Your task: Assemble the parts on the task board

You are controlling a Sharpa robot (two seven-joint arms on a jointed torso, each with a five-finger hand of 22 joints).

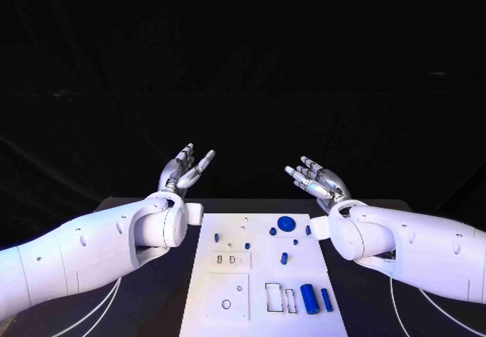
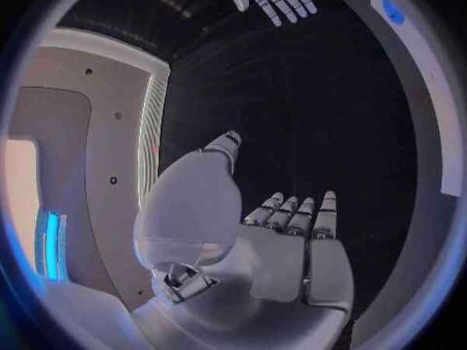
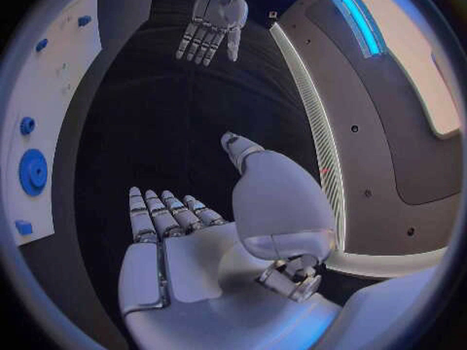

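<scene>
You'll find no readable text, label, brand, number or sign here: nothing legible on the task board (image 1: 259, 281), its parts, or the worktop (image 1: 152, 309).

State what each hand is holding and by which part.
Nothing is held. The left hand and right hand are both open, raised beyond the task board.

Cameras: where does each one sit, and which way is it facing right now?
Head view: on the head, looking down at the task board; both arms, left robot hand, right robot hand.
Left wrist view: behind the left robot hand's open palm, facing the right robot hand.
Right wrist view: behind the right robot hand's palm, facing the left.
All three share the board's round blue part.
</scene>
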